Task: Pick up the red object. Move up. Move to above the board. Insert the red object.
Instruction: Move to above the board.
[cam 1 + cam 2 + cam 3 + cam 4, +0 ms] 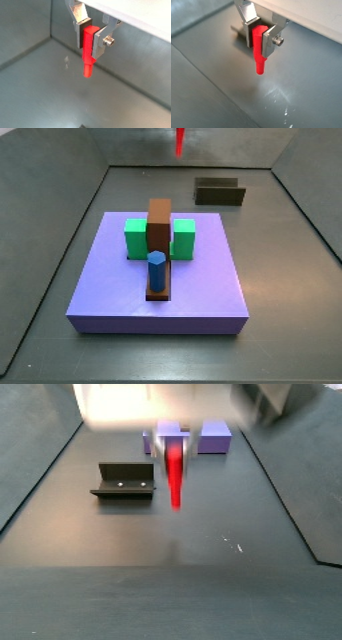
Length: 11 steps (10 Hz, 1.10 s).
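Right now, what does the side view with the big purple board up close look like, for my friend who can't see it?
A red object hangs at the top edge, above the grey floor; the claw holding it is out of frame. Nearer, the purple board carries two green blocks, a brown bar and an upright blue peg. A dark fixture stands behind.

Bare grey floor (pixel 211 85) all around under the gripper (pixel 89 37), jaws shut on the thin bright-red peg (pixel 88 55), hanging well up. Nothing close to bump. Dark L-shaped fixture (pixel 124 480) off to one side on the floor. On the big flat purple board (pixel 160 288), things standing up in the way: two green blocks (pixel 136 238), tall brown block (pixel 160 220), blue peg (pixel 156 270). Free purple top at the edges.
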{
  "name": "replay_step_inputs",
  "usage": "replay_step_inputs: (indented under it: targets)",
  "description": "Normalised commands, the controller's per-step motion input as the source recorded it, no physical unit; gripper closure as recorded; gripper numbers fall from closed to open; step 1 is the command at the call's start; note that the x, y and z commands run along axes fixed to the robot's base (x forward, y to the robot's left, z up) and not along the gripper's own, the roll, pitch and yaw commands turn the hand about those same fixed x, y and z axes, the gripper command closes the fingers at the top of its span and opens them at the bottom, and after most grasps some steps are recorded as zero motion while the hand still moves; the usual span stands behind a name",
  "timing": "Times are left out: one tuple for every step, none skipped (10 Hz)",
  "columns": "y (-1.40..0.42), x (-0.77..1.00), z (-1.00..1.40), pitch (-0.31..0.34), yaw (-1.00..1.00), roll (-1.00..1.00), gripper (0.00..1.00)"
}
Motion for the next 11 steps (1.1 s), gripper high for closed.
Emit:
replay_step_inputs:
  targets:
    - [-0.01, -0.04, 1.40, 0.030, 0.00, 0.00, 1.00]
    - [0.00, 0.02, 1.40, 0.031, 0.01, 0.01, 1.00]
    - [0.00, 0.04, 1.40, 0.072, 0.00, 0.00, 1.00]
    - [0.00, 0.02, 0.61, 0.087, 0.00, 0.01, 1.00]
    - [0.00, 0.03, 0.33, 0.073, 0.01, 0.01, 1.00]
    - [-1.40, -0.13, 0.15, 0.104, 0.21, -0.04, 1.00]
    - [-1.40, -0.13, 0.14, 0.100, 0.19, -0.03, 1.00]
    - [-1.40, -0.14, 0.14, 0.004, 0.12, 0.05, 1.00]
    - [-1.40, -0.15, 0.14, -0.014, 0.06, 0.02, 1.00]
    - [-1.40, -0.15, 0.14, -0.007, 0.04, 0.03, 1.00]
    - [-1.40, -0.14, 0.14, 0.009, 0.02, 0.02, 1.00]
